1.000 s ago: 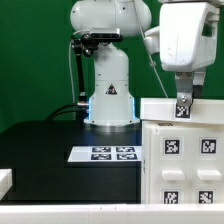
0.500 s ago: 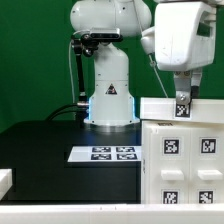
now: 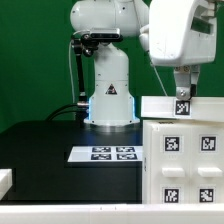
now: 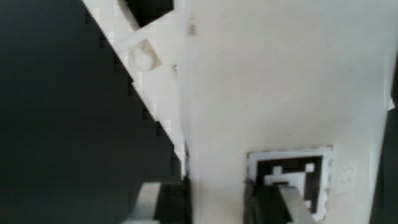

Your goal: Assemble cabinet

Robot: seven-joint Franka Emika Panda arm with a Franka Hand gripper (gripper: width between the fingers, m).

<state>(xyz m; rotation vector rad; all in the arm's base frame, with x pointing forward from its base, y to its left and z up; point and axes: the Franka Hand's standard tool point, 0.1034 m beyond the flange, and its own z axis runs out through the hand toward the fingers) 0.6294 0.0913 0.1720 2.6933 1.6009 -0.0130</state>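
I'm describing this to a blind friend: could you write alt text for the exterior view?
A white robot arm reaches down at the exterior view's right, its gripper at the top edge of a big white cabinet covered in black-and-white square tags. A thin white marker board with four tags lies on the black table, against a green backdrop.

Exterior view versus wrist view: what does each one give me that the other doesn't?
Only the exterior view shows the marker board on the black table, and the cabinet face with its tagged panels. Only the wrist view shows a close-up of a gripper finger beside the white part's edge. Both show a fiducial tag near the gripper.
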